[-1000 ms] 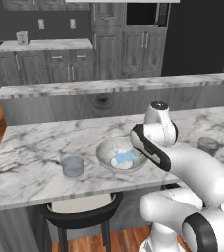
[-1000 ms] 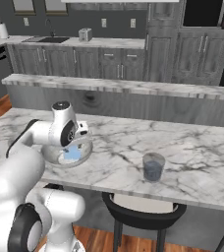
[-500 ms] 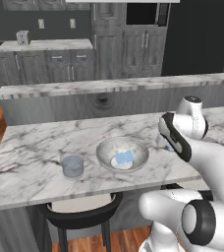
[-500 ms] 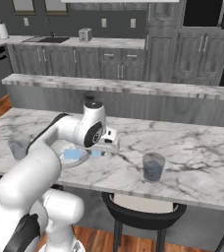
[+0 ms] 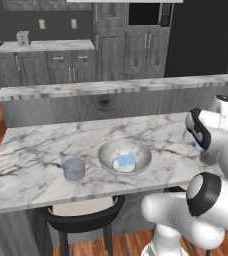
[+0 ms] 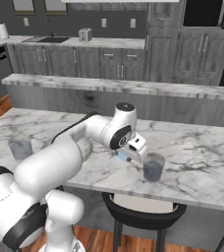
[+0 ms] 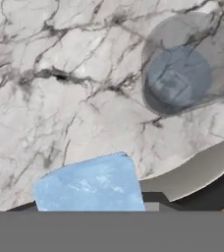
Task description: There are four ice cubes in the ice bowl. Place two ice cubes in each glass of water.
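My gripper is shut on one pale blue ice cube and hangs low over the marble counter, just left of the right glass of water. In the hand view this glass sits ahead at the upper right, clear of the cube. From the left base camera the gripper partly covers that glass. The metal ice bowl stands mid-counter with more ice cubes inside. The other glass of water stands left of the bowl.
A raised marble ledge runs along the back of the counter. A dark stool is tucked under the front edge, right below the glass. My own white arm stretches across the counter between the bowl and the right glass.
The arm has swung from over the ice bowl to the right, carrying an ice cube across the counter to beside the right glass.
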